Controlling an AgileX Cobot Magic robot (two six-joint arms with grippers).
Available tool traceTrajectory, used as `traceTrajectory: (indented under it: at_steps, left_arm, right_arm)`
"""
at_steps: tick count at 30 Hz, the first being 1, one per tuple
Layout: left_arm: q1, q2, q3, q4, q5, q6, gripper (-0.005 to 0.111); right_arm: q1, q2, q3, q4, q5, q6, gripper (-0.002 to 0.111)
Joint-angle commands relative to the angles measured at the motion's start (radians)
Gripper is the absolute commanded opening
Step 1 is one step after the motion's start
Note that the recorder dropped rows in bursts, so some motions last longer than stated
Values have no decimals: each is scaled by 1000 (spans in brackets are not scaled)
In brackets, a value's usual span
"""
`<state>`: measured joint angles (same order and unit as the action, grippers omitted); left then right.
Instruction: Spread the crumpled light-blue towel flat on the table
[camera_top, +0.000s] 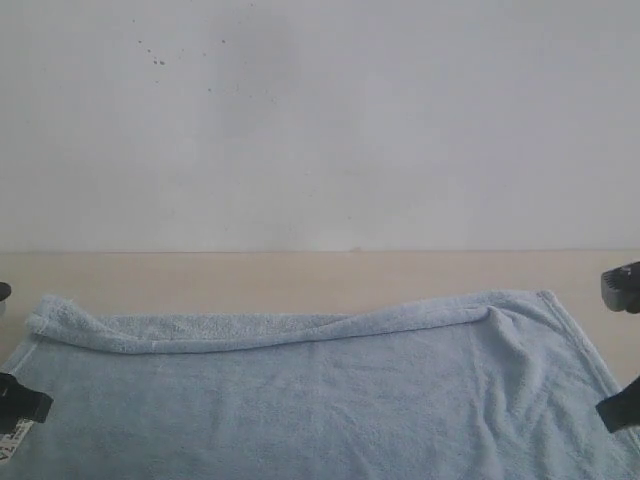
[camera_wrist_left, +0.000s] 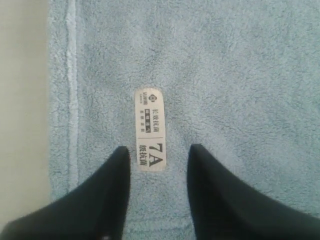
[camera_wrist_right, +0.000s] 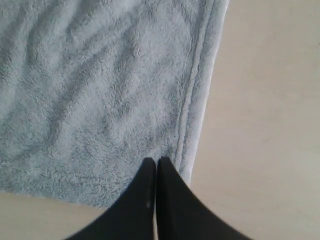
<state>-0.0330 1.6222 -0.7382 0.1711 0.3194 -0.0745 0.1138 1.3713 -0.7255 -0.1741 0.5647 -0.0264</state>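
The light-blue towel (camera_top: 330, 400) lies spread over the near part of the beige table (camera_top: 300, 275). Its far edge is folded back on itself in a long roll (camera_top: 250, 335). My left gripper (camera_top: 22, 402) hovers over the towel's left end. In the left wrist view it (camera_wrist_left: 159, 150) is open, its dark fingers on either side of a white label (camera_wrist_left: 150, 130) on the towel (camera_wrist_left: 235, 75). My right gripper (camera_top: 618, 408) is at the towel's right side. In the right wrist view it (camera_wrist_right: 156, 161) is shut, tips over the towel (camera_wrist_right: 100, 75) beside its hemmed edge (camera_wrist_right: 197, 100), nothing visibly pinched.
A white wall (camera_top: 320, 120) rises behind the table's far edge. Bare table (camera_wrist_left: 22, 100) shows beyond the towel's left hem and bare table (camera_wrist_right: 265, 125) beyond its right hem. Part of the right arm (camera_top: 622, 288) sticks in at the right edge.
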Motion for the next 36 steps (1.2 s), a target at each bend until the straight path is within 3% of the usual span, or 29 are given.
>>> traceTrajectory:
  at_steps: [1, 5, 8, 15, 20, 26, 30, 36]
  left_arm:
    - [1, -9, 6, 3, -21, 3, 6]
    - [1, -9, 20, 8, -26, 3, 4]
    - [6, -9, 87, 63, -115, 0, 4]
    - [10, 20, 103, 102, -122, 0, 4]
    - [10, 81, 103, 102, -207, -26, 4]
    - [10, 141, 103, 102, -184, -26, 4]
    - [10, 177, 98, 100, -60, -26, 4]
    - [10, 176, 32, 102, 350, -12, 4]
  right_arm:
    - [-3, -69, 5, 30, -10, -1, 0]
    - [-3, -116, 5, 61, -8, -10, 0]
    - [-1, -127, 5, 86, -8, -26, 0]
    - [-1, -127, 5, 138, -33, -56, 0]
    - [-1, -127, 5, 174, -39, -91, 0]
    - [-1, -127, 5, 174, -56, -93, 0]
    - [-1, -127, 5, 184, -65, -93, 0]
    - [-1, -127, 5, 203, -95, -96, 0]
